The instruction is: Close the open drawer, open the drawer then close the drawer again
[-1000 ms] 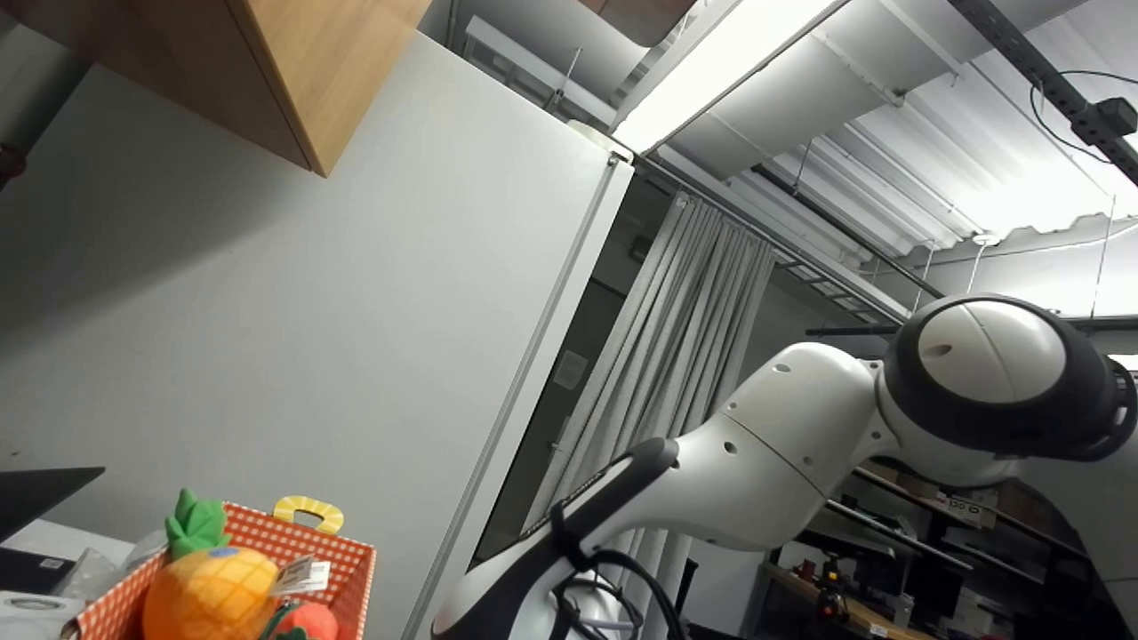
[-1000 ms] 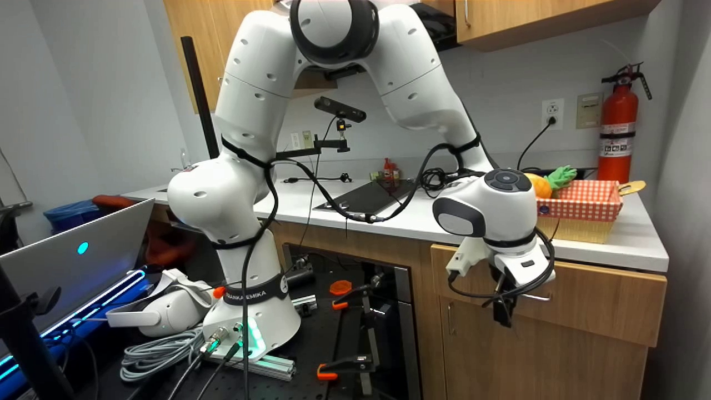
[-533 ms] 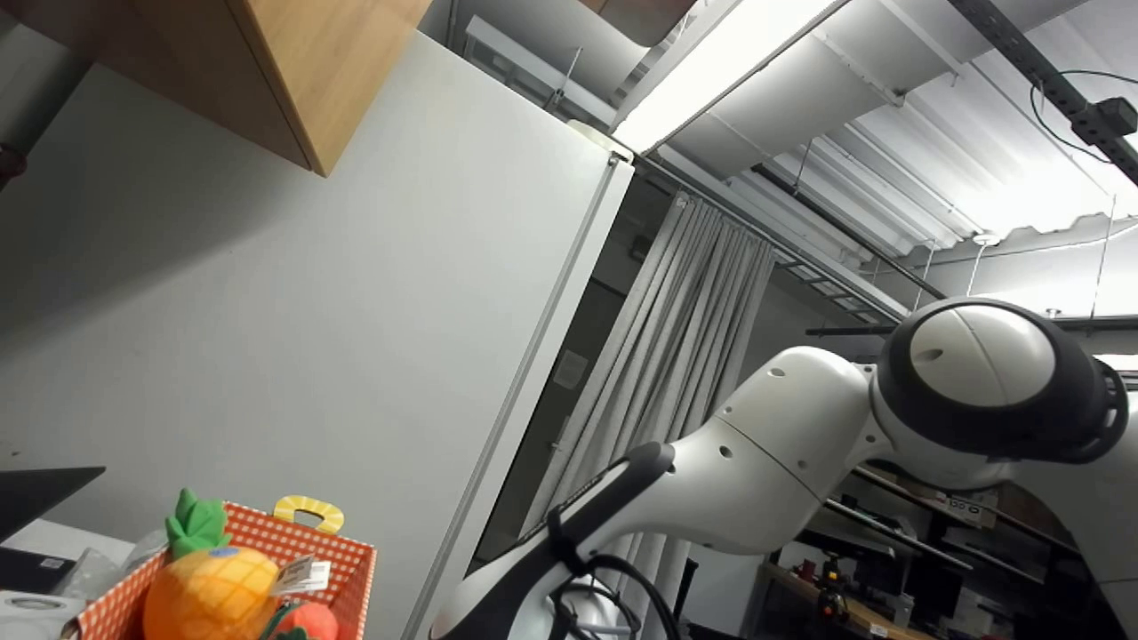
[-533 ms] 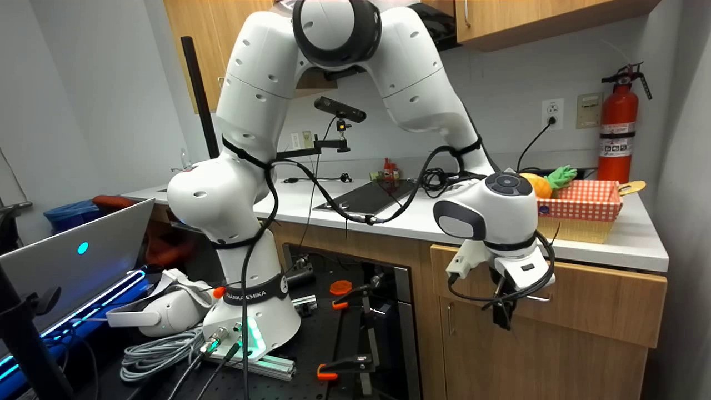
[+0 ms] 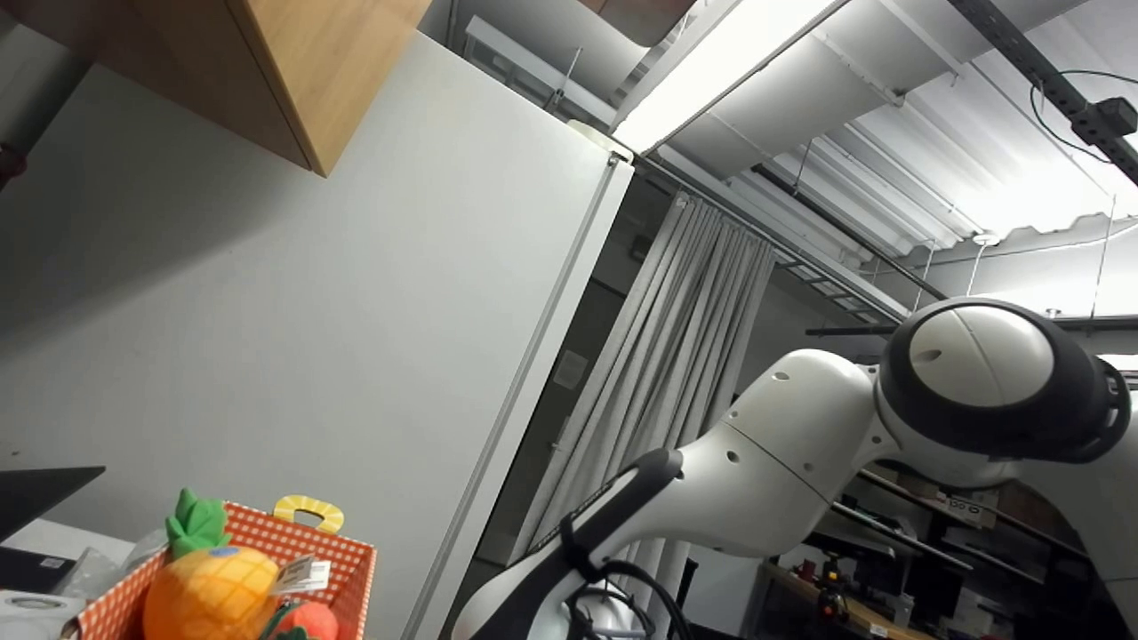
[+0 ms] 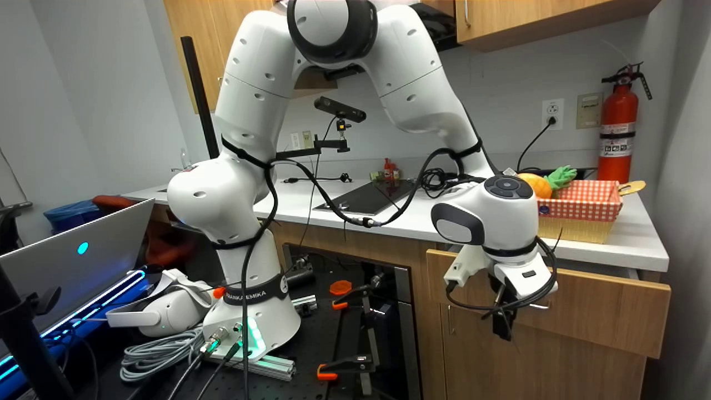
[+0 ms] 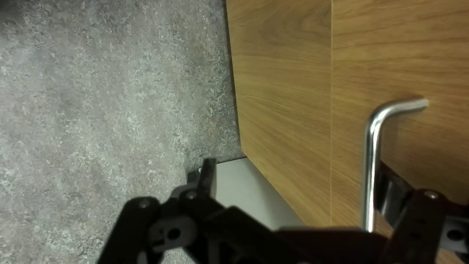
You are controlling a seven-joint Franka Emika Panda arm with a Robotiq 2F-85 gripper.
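We see the white robot arm (image 6: 414,78) in both exterior views, arched high in the middle. In an exterior view, a pale counter (image 6: 641,233) runs behind it, and beneath the counter the drawer (image 6: 600,305) stands partly open, a gap showing behind its wooden front. A red-checked basket (image 6: 580,210) rests on the counter, above the drawer. In the wrist view we look past the gripper (image 7: 296,168) to the drawer's metal handle (image 7: 372,161), which lies between the fingers (image 7: 209,176). They are spread wide; one reaches in behind the handle, though whether it touches we cannot tell.
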